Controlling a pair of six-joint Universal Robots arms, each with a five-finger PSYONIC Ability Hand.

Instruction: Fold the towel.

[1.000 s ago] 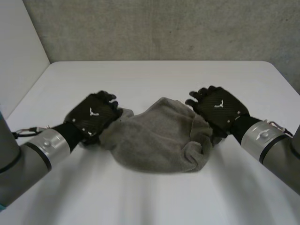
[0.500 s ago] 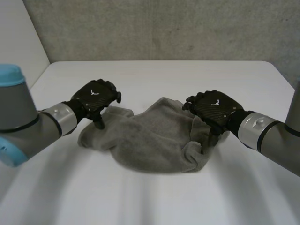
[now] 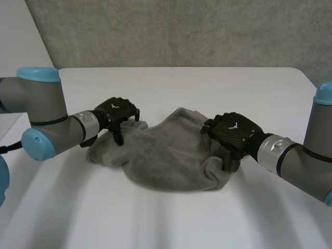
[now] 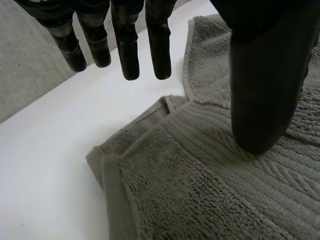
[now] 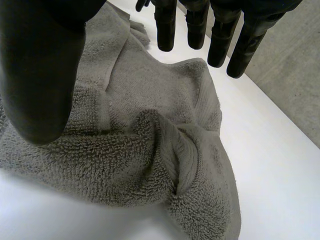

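Hovering at either end of a rumpled grey towel (image 3: pixel 171 155), both of my hands hang loose over the white table (image 3: pixel 181 88), with a grey concrete wall (image 3: pixel 181 31) behind. The towel lies in a crumpled heap near the middle of the table, between my two arms.

My left hand (image 3: pixel 116 110) is at the towel's left end. Seen from the left wrist, this hand (image 4: pixel 260 75) is spread. Its fingers (image 4: pixel 159 45) hang straight and apart, their tips above the bare table (image 4: pixel 45 165) just beside a hemmed edge. The thumb points down, well apart from them, and its tip appears to rest on the ribbed band of the towel (image 4: pixel 200 190). Nothing is pinched. A doubled-over corner lies flat on the table just beyond the thumb.

My right hand (image 3: pixel 233 129) is over the towel's bunched right end. From the right wrist, this hand (image 5: pixel 40 60) is also spread. Its fingers (image 5: pixel 220 35) reach out straight above the far side of the towel (image 5: pixel 140 150), and the thumb stands well apart from them. It holds no cloth. Under the palm the terry rises in a thick, rolled fold, with bare table (image 5: pixel 280 165) beside it.
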